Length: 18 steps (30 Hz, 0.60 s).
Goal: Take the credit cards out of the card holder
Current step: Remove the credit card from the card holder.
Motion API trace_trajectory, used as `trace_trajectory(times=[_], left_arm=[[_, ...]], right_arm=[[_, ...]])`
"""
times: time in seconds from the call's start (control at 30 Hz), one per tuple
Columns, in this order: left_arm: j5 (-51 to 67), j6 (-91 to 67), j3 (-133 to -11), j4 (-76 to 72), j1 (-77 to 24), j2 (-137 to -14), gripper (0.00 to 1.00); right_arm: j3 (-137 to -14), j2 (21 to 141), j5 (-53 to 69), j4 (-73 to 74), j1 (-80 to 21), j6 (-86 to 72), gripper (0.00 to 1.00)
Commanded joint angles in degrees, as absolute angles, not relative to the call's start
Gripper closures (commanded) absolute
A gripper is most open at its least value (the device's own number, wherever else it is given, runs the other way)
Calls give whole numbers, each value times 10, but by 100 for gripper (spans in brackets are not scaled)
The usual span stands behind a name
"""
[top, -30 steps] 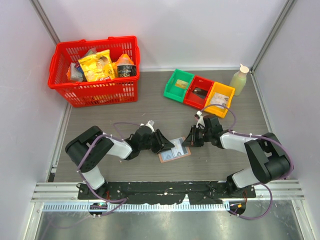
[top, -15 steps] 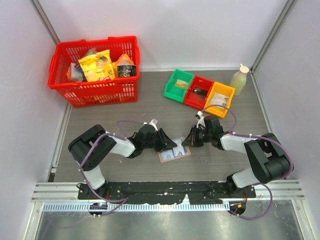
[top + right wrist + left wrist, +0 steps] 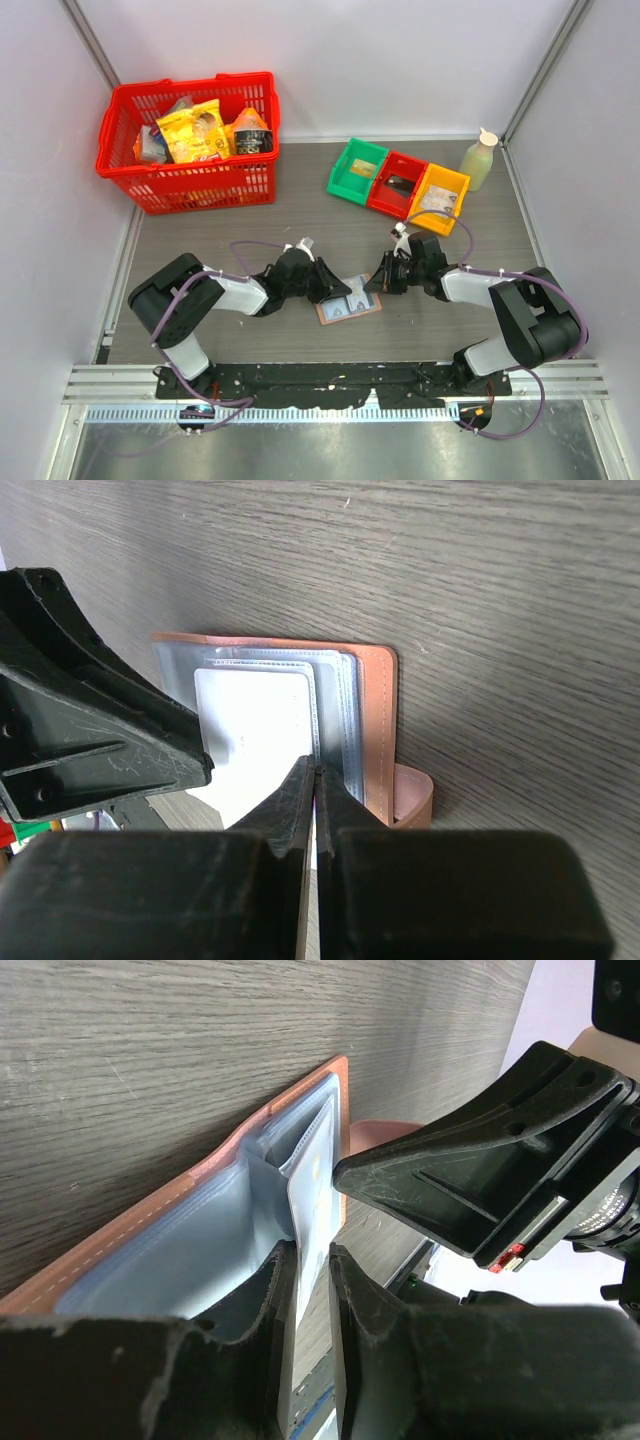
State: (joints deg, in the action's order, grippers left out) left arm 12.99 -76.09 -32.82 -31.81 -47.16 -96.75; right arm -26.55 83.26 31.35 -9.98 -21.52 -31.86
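The pinkish-tan card holder (image 3: 350, 303) lies open on the table between the arms, its light blue sleeves up (image 3: 180, 1250) (image 3: 378, 720). A pale credit card (image 3: 255, 730) sits in the sleeves, and its edge stands up between the left fingers (image 3: 312, 1190). My left gripper (image 3: 337, 290) (image 3: 308, 1265) is closed to a narrow gap on that card at the holder's left side. My right gripper (image 3: 373, 283) (image 3: 316, 775) is shut on a thin sleeve edge at the holder's right side. The snap tab (image 3: 412, 795) sticks out beside it.
A red basket (image 3: 190, 135) of snack packs stands at the back left. Green (image 3: 356, 168), red (image 3: 396, 182) and yellow (image 3: 440, 198) bins sit in a row at the back right, with a pale bottle (image 3: 478, 160) beside them. Walls close in both sides.
My left gripper has closed further at the card holder's left edge. The right gripper and the holder have barely moved.
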Motion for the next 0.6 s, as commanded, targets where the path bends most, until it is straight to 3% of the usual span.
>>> trace_trajectory(times=[0.0, 0.13, 0.37, 0.57], left_arm=[[124, -766, -332, -324, -475, -939, 79], [134, -780, -335, -333, -474, -949, 80], [145, -803, -327, -379, -474, -965, 91], [156, -820, -337, -417, -475, -996, 90]], right_arm=[[-250, 835, 269, -74, -214, -303, 94], [-250, 836, 269, -73, -215, -301, 94], [-248, 842, 267, -76, -214, -301, 94], [-244, 845, 271, -81, -214, -304, 94]])
